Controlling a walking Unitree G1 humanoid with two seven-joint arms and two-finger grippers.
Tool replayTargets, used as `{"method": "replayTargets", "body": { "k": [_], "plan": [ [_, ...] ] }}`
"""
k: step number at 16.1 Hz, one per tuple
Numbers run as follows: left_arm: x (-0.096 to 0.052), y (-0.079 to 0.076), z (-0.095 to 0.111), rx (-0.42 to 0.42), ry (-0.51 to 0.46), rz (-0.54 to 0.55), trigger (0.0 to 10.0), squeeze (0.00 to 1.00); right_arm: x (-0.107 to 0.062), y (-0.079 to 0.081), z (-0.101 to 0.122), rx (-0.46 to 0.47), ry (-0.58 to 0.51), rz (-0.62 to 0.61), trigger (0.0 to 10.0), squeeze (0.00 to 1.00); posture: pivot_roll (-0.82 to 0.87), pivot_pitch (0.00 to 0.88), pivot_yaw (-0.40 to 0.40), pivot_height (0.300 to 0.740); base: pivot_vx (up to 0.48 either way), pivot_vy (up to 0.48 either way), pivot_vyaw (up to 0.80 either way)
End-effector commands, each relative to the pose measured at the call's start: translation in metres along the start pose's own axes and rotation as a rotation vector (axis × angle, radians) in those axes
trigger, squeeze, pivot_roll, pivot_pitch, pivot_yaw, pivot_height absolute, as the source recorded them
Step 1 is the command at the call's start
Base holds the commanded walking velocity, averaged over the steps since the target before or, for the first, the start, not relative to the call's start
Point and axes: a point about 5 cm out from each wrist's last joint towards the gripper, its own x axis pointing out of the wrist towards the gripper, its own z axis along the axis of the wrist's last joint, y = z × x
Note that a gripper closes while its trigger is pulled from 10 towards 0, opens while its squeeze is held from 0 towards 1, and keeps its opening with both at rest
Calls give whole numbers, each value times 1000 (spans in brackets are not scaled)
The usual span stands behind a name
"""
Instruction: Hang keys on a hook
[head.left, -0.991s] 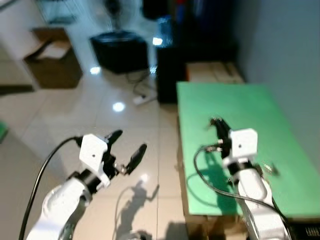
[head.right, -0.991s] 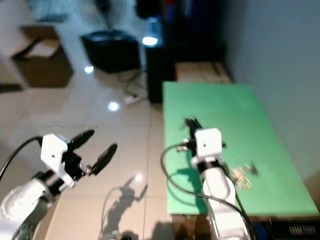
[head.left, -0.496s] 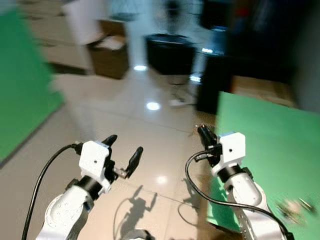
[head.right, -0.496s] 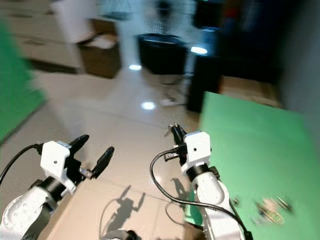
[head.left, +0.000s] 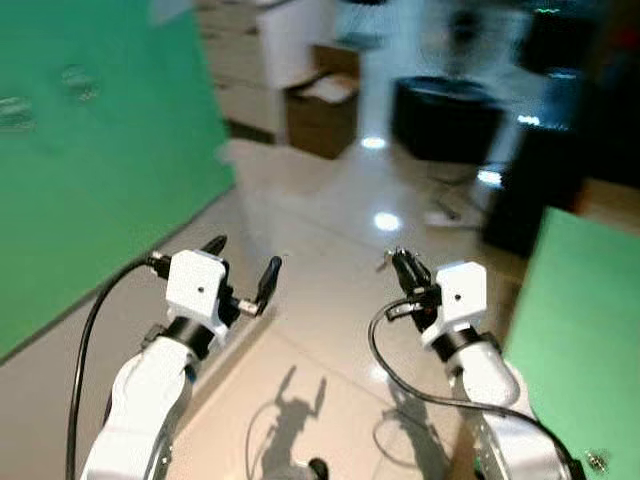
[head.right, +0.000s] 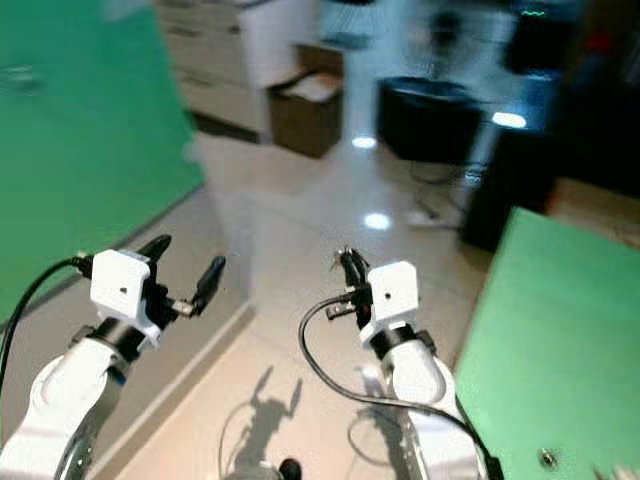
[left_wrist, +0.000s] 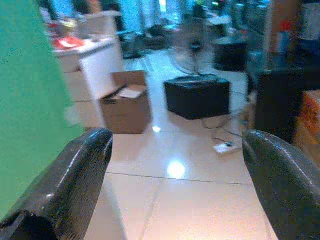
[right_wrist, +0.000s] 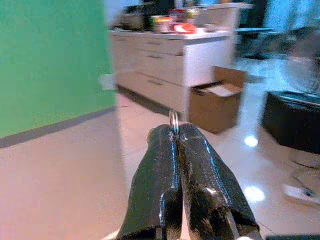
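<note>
Now | right tool clamped on key ring | left tool spread wide

Key ring upright, pinched btwn black fingertips.

Place: a lived-in room set up for robot trials, part home, part workspace.
Floor: glossy pale tiles that mirror the ceiling lights.
Left: a large green backdrop on a wall.
Far: white drawer cabinets with clutter on top (too blurred to name), an open cardboard box, a standing fan and a low black unit.
Right: a green-topped table, with dark furniture beyond it.
Floor clutter: a power strip with trailing cables.
</note>
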Motion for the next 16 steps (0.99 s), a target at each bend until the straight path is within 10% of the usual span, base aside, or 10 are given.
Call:
{"method": "replayTargets", "body": {
  "k": [1,16],
  "plan": [
    [0,1,0,30,-3,4,10000,0,3,3,4,34,-11,24,10000,0,-15,0,62,740,0,0,800],
    [2,-9,11,86,-70,6,10000,0,16,14,16,116,-24,210,10000,0,56,0,2,740,19,0,800]
  ]
}}
